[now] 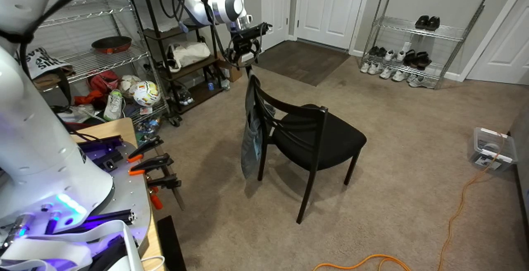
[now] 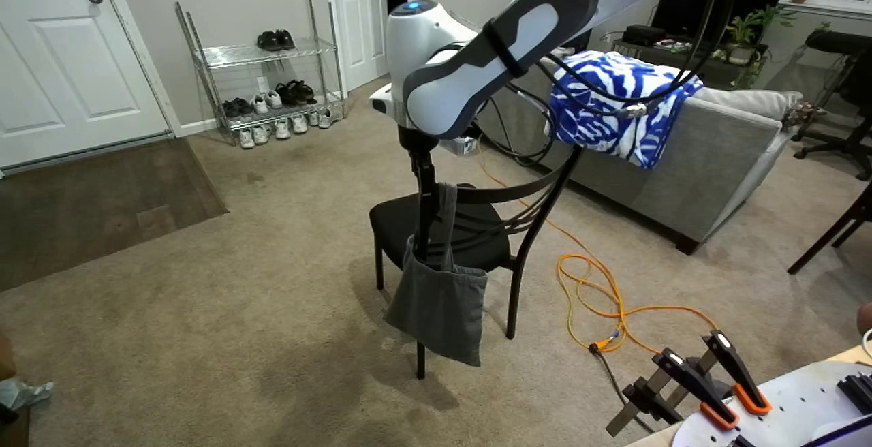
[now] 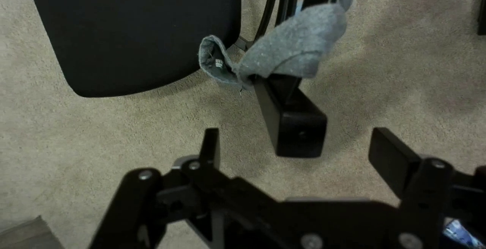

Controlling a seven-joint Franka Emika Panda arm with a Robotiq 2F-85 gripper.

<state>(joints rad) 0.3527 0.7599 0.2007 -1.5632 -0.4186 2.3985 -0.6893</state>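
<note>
The grey cloth tote bag (image 2: 439, 311) hangs by its strap on the left back post (image 3: 294, 122) of the black slat-backed chair (image 1: 337, 139), so its hanging looks done, while the black tool (image 3: 296, 142), spread and empty just above, is not yet clear.

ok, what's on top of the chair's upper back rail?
A gray strap of the bag drapes over the upper rail, near the open gripper; the rail beneath the strap is covered.

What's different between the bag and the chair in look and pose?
The bag is gray; the chair is black. The bag is limp cloth; the chair has a rigid frame. The bag hangs from a chair post, while the chair stands on the carpet. Shared: the open gripper holds neither.
</note>
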